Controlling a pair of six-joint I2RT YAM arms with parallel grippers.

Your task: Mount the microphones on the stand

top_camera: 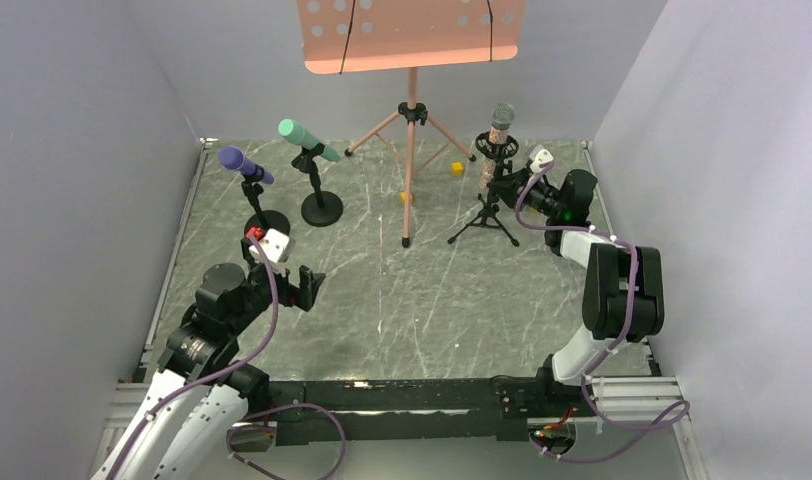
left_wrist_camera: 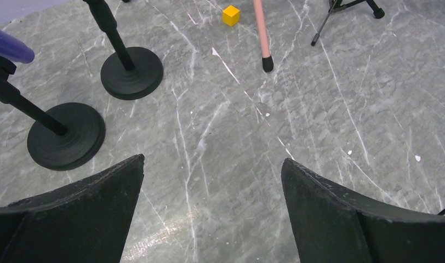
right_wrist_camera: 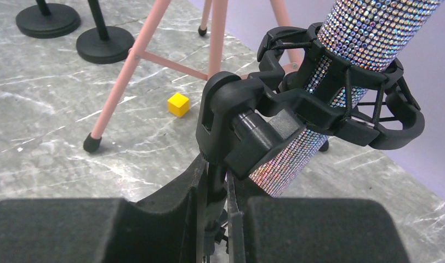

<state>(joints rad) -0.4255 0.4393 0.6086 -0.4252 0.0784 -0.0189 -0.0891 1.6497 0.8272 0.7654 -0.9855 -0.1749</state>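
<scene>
Status: my left gripper (left_wrist_camera: 212, 159) hangs wide open over the desk near the left edge. Further back on the right, my right gripper (right_wrist_camera: 217, 181) is clenched on the tripod stand (top_camera: 485, 215) post, with the glitter mic (right_wrist_camera: 368, 27) sitting in its cradle (right_wrist_camera: 319, 104). The purple mic (top_camera: 244, 165) and green mic (top_camera: 307, 140) sit clipped at the far left. Looks like final seating to me. Next I'd let go gently, no tipping.

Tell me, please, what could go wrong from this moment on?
1. The right end effector is closed on the thin post of the tripod, just under the mount. A sideways pull could tip the tripod together with the glitter mic.
2. The left end effector hangs open near the base of the purple mic. A careless swing could knock that stand over.
</scene>
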